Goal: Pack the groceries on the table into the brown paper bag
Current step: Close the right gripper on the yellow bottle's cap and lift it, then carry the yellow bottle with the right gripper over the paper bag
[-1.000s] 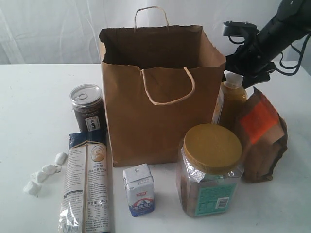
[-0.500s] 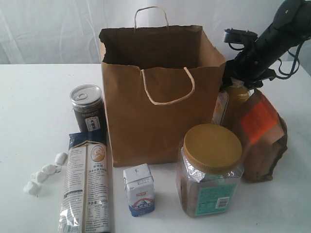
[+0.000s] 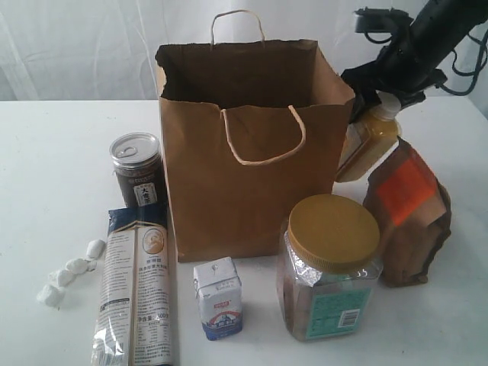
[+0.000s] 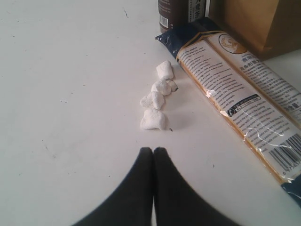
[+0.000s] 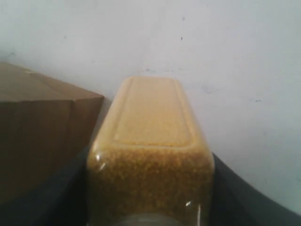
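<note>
Standing on the table [image 3: 53,152], the brown paper bag [image 3: 229,198] is flanked by the yellow-orange bottle [image 3: 367,145], held tilted at its neck by the right gripper [image 3: 390,90]; clearance over the rim is best gained before lowering. The left gripper [image 4: 153,151], jaws together, hangs near the sweets [image 4: 155,101].

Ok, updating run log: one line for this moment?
right gripper shut on yellow-orange bottle, tilted beside brown paper bag | left gripper shut, near white wrapped sweets

Lab-like setup; white table [image 3: 46,152], white curtain [image 3: 76,46] behind.
</note>
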Available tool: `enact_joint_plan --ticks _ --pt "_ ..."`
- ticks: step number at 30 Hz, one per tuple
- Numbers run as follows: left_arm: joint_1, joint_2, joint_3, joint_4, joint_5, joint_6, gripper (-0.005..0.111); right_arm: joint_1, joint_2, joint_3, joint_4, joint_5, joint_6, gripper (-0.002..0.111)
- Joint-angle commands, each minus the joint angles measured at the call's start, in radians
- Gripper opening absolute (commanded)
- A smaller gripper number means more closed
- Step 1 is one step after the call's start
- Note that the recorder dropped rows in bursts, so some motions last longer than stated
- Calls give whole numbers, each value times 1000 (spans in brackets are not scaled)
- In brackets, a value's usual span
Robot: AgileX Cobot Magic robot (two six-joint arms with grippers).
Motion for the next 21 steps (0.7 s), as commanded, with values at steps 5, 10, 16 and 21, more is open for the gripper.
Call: enact_joint_plan --ticks 5,10,16,21 --pt "-7 -5 4 -6 29 0 0 -46 -36 -65 4 45 -16 0" --pt "-7 -5 4 -6 29 0 0 -103 -85 -113 43 45 -11 0" --pt "-7 -5 4 -6 29 0 0 -162 -142 -120 197 45 -32 0" --pt "-7 -5 4 -6 29 0 0 -185 -203 -122 318 45 -80 0"
